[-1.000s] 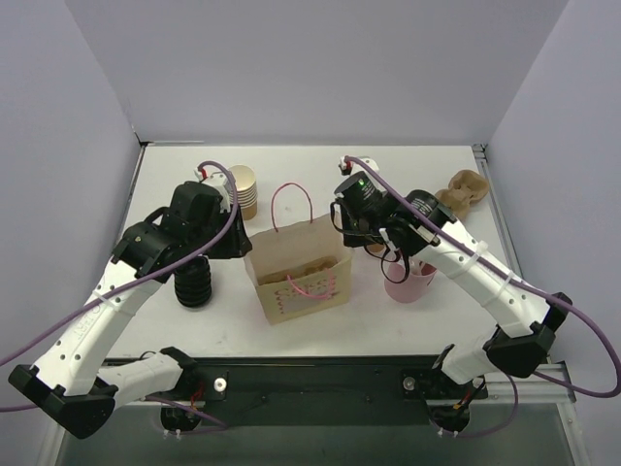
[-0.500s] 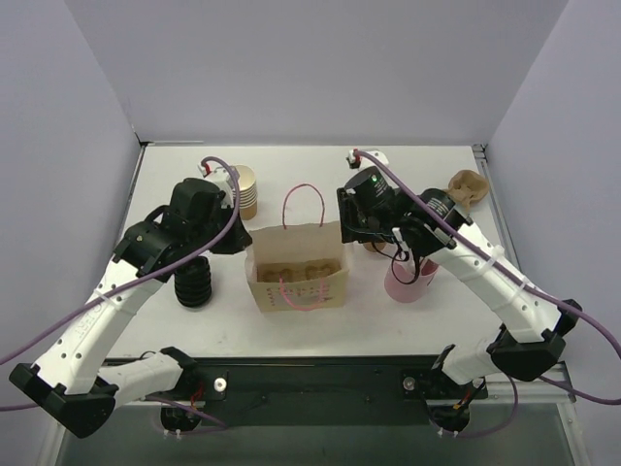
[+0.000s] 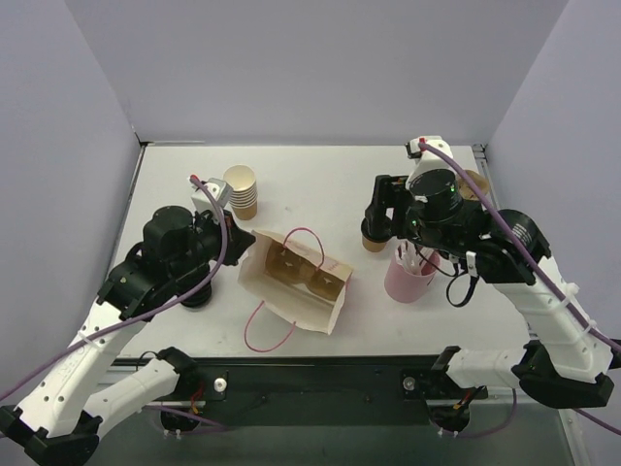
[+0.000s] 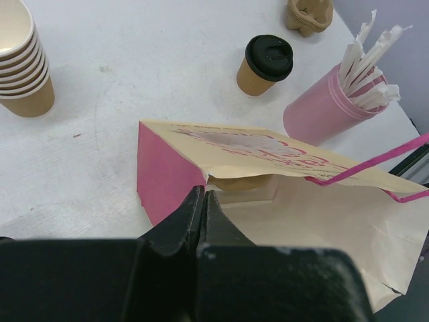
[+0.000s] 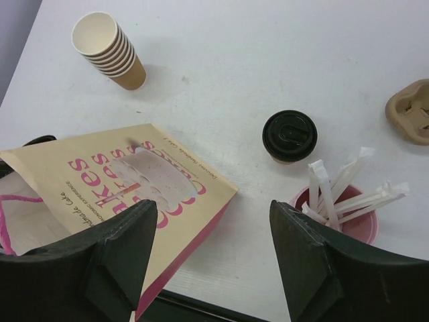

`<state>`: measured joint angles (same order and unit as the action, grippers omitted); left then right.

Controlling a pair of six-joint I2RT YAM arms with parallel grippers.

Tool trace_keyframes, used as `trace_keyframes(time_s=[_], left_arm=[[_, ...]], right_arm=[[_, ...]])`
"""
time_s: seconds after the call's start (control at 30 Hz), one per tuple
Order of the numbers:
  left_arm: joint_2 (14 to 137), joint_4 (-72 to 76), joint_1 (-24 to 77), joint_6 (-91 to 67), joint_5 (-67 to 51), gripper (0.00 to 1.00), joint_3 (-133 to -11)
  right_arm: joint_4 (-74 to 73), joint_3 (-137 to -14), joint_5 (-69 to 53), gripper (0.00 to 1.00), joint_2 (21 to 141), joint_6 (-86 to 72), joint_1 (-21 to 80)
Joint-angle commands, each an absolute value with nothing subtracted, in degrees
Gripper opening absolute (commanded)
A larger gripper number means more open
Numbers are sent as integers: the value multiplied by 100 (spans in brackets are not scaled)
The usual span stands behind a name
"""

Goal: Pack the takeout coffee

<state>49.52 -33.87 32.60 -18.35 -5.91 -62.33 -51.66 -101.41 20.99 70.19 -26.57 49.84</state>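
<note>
The takeout coffee (image 3: 372,241), a tan cup with a black lid, stands upright on the table right of the paper bag (image 3: 291,303); it also shows in the wrist views (image 4: 265,64) (image 5: 289,136). The bag (image 4: 268,149) (image 5: 114,176) is tipped over, its mouth facing the front edge of the table. My left gripper (image 3: 239,249) (image 4: 203,194) is shut on the bag's rim. My right gripper (image 3: 386,216) (image 5: 213,208) is open and holds nothing; it hovers over the table between the bag and the coffee, above both.
A stack of lidless tan cups (image 3: 241,190) (image 4: 17,64) (image 5: 110,50) stands at the back left. A pink cup with white straws (image 3: 408,279) (image 4: 328,109) (image 5: 342,209) stands close right of the coffee. A brown pulp cup carrier (image 4: 308,13) (image 5: 410,111) lies at the far right.
The left gripper shut on the bag's rim and the bag tipped from upright onto its side. The right gripper opened, let go of the bag's right edge and drew back to the right.
</note>
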Motion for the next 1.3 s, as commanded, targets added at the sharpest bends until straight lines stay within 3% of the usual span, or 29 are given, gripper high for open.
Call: trace_keyframes(time_s=[0.0,0.27,0.5,0.8,1.27], left_arm=[[4825,-2962,3278,-1679,-694,0,-6205],[4483,-3023,3278,-1802,-624,0,-5968],[4167,-3076,3278,-1889,-729,0,-5713],[3867,-3155,3270,-1793,-1116,0,-5537],[3788,-3480,3270,-1802,-1283,0,-5669]], right_arm=[[-5019,-10072,2259,68,6935,-2418,4939],[-4773,-10203,2144,67,7320,-2145,4729],[-4535,-10441,1109,70,8313,-1504,3176],[-4719,-10660,-147,78,9755,-203,2163],[-4957,-10714,-439,77,11030,835,1925]])
